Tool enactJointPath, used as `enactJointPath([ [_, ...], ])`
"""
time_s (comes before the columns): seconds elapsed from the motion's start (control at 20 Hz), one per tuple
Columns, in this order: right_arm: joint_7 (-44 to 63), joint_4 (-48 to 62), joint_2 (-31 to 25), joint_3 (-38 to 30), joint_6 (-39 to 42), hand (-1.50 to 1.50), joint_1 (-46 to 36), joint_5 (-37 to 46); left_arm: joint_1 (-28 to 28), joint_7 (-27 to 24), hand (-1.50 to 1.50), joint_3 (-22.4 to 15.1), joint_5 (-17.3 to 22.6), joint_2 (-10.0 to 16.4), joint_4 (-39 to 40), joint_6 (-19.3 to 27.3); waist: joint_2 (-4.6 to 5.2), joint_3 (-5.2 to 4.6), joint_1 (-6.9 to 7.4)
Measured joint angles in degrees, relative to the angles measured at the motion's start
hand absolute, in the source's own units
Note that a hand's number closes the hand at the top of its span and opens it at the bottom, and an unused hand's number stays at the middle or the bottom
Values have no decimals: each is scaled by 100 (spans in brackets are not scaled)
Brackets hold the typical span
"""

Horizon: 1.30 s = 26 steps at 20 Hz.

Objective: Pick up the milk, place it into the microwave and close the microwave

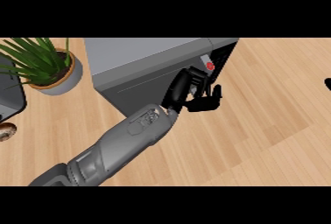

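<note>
The grey microwave (145, 65) stands at the back of the wooden counter. Its grey front face is turned toward me, and a dark control strip with a red button (210, 66) runs down its right side. My left hand (183, 87) reaches in from the lower left. It rests against the right end of the front face, just below the red button, with its fingers (205, 103) loosely bent and the thumb up. Only a thin pale sliver shows between palm and fingers. No milk is visible. A small black part of my right hand (328, 83) shows at the right edge.
A potted green plant (48, 65) stands left of the microwave. A dark appliance (9, 98) and a brown round object (5, 131) sit at the left edge. Bare wooden counter (271, 131) stretches to the right and front.
</note>
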Motion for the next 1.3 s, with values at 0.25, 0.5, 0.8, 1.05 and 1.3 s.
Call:
enactJointPath([
  [0.25, 103, 33, -181, -130, 38, -150, -96, -84, 29, -121, 150, -20, 121, 31, -30, 163, -1, 6, -61],
  [0.5, 199, 53, -330, -240, 63, -150, -194, -194, 43, -217, 150, -55, 216, 57, -43, 309, -3, 10, -111],
  [0.8, 281, 116, -433, -319, 122, -150, -305, -411, 38, -324, 150, -103, 312, 76, -62, 470, 13, 21, -142],
  [1.05, 357, 160, -508, -383, 142, -150, -378, -580, 31, -396, 150, -136, 386, 85, -59, 560, 16, 22, -162],
  [1.3, 427, 206, -578, -429, 166, -150, -456, -730, 26, -456, 150, -177, 458, 105, -70, 646, 21, 25, -184],
])
